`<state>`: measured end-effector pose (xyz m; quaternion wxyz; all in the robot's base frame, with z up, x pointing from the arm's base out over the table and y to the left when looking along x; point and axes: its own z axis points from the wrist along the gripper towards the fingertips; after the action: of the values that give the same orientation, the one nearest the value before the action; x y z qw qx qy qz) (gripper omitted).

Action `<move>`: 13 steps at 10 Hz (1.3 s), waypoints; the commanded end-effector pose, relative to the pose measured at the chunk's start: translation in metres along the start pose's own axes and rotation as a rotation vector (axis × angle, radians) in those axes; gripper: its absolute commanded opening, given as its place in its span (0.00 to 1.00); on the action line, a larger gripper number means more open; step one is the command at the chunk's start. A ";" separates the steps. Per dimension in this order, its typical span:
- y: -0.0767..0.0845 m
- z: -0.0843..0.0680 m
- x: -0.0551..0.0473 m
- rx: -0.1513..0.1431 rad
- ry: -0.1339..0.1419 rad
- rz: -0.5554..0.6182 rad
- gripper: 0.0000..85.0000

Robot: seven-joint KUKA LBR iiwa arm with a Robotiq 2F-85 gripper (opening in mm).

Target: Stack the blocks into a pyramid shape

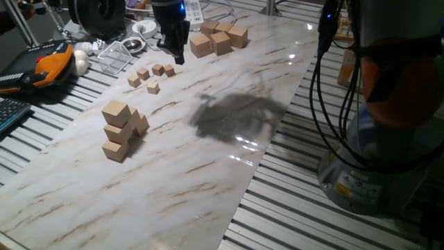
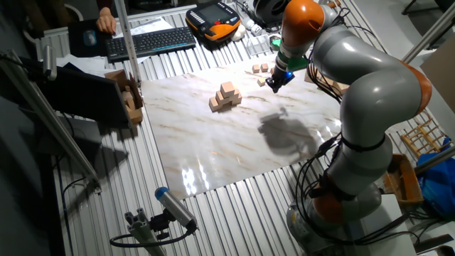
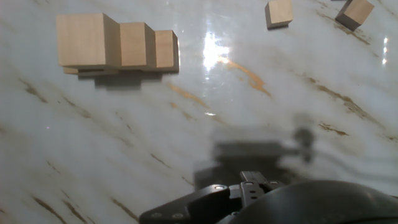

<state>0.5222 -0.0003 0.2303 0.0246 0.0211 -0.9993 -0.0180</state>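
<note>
Several tiny tan blocks lie loose and unstacked on the marble board, near its far left edge. In the other fixed view they show as small specks at the board's far side. My gripper hangs dark just right of and above these blocks, pointing down at the board; the other fixed view shows the gripper beside them too. Its fingers are shut, with nothing held. The hand view shows the hand's housing, plus two small cubes at the top right.
A stepped pile of medium tan cubes stands nearer the board's left front, seen also in the other fixed view and the hand view. Large tan cubes cluster at the far end. A clear plastic box and an orange pendant lie off the board.
</note>
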 end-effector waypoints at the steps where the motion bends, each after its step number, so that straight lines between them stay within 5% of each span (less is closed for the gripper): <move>1: 0.000 0.003 -0.001 0.000 -0.003 0.004 0.00; 9: -0.005 0.030 -0.015 0.022 -0.050 0.043 0.00; 13: -0.015 0.021 -0.044 0.005 -0.021 0.042 0.00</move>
<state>0.5671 -0.0125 0.2067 0.0140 -0.0012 -0.9998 -0.0145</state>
